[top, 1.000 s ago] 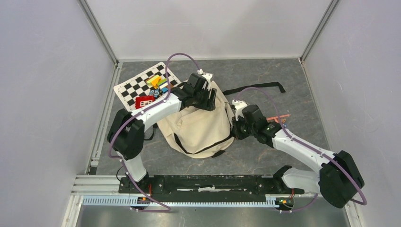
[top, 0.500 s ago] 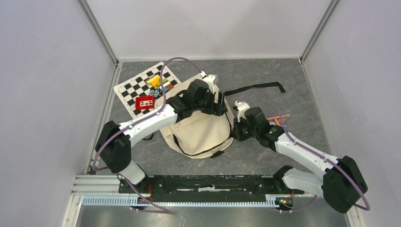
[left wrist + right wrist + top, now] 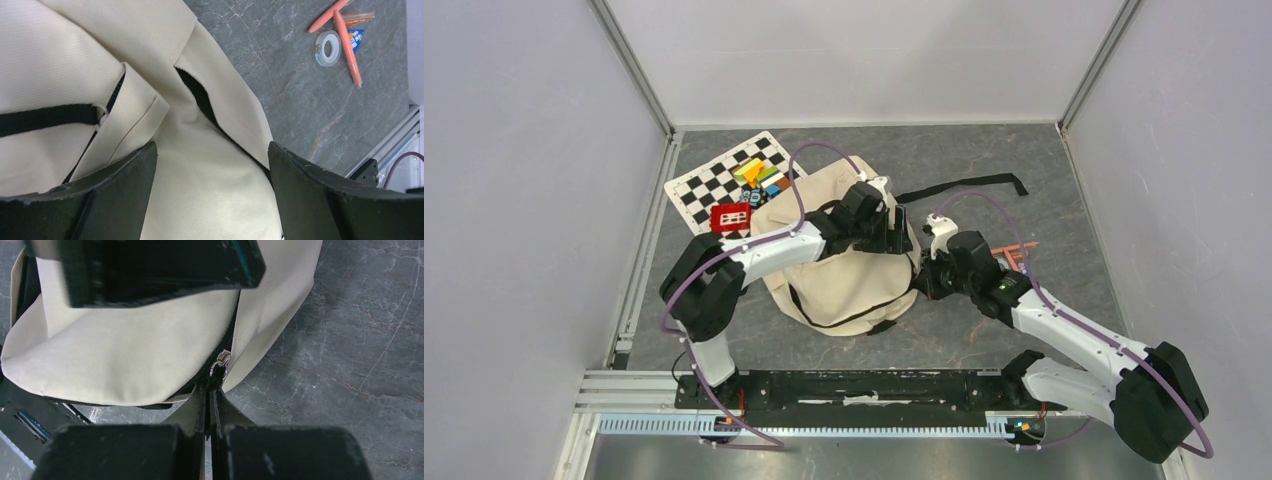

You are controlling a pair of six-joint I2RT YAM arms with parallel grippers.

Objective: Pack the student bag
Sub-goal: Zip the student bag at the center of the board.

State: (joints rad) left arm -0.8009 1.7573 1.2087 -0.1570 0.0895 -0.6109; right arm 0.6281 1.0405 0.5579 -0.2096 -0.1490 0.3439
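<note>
The student bag (image 3: 844, 280), a cream canvas backpack with black trim, lies in the middle of the floor. My left gripper (image 3: 902, 226) hovers over its upper right side, jaws open wide with only canvas (image 3: 75, 50) below them and nothing held (image 3: 211, 147). At the bag's right edge my right gripper (image 3: 927, 283) is shut on the black zipper pull tab (image 3: 216, 377) below a small metal ring. In the right wrist view the fingers (image 3: 210, 395) pinch that tab against the bag (image 3: 125, 355), with the left gripper's black body overhead.
A checkered mat (image 3: 714, 180) at the back left carries a red box (image 3: 731, 216) and coloured blocks (image 3: 759, 175). Orange pens (image 3: 345, 50) and a tape roll (image 3: 328, 48) lie right of the bag. A black strap (image 3: 964, 185) trails behind. A metal rail (image 3: 854, 385) spans the near edge.
The left arm swung right and nearer across the bag's top and its jaws widened. The right gripper stayed shut at the bag's right edge, shifting slightly.
</note>
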